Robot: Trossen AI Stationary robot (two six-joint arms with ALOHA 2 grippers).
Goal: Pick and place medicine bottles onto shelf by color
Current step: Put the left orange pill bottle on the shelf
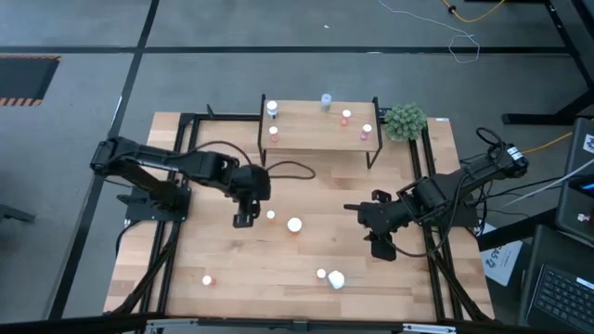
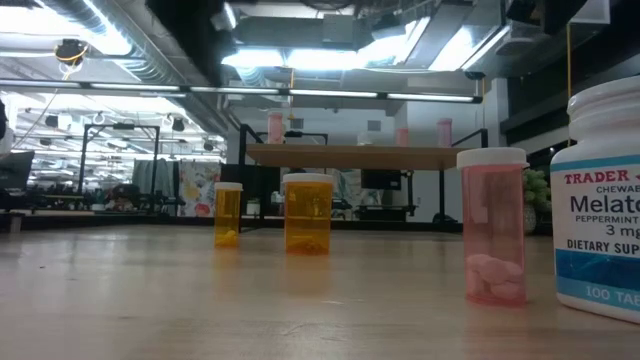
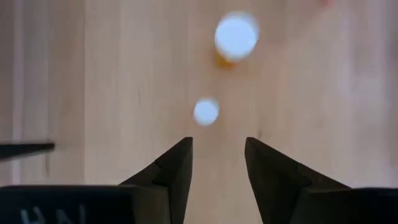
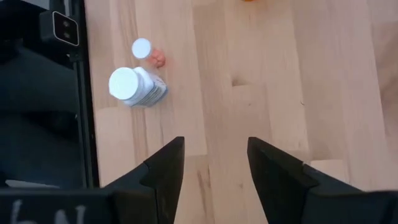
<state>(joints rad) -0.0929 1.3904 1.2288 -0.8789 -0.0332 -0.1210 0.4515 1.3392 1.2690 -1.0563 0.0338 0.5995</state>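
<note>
Bottles scattered across the wooden surface (image 1: 213, 186), more of them standing on the shelf (image 1: 320, 130) at the 12 o'clock edge. Five on that shelf in the high view: a white-capped one (image 1: 272, 109) at its 9 o'clock end, an orange-tinted one (image 1: 274, 133) just beneath, a bluish one (image 1: 326, 100) at its far edge, two pinkish ones (image 1: 346, 116) (image 1: 367, 131) toward the 3 o'clock end.

Left tool (image 1: 243, 219) hovering near mid-surface, jaws parted narrowly, gripping nothing. Small orange bottle (image 1: 270, 215) just beside it at 3 o'clock, not touching; larger orange bottle (image 1: 294, 224) a little farther along the same line. From the left wrist view, small cap (image 3: 206, 112) ahead of the gap between the fingers (image 3: 177, 163), larger cap (image 3: 236, 36) beyond.

Right tool (image 1: 381, 243) waiting toward the 3 o'clock side, jaws likewise parted and empty. Pink bottle (image 1: 321, 274) and large white labelled bottle (image 1: 336, 279) standing close together at roughly 8 o'clock from it, well apart from its fingers. One more small bottle (image 1: 207, 279) alone near the 7 o'clock corner.

Potted plant (image 1: 406, 121) just beside the shelf's 3 o'clock end.
</note>
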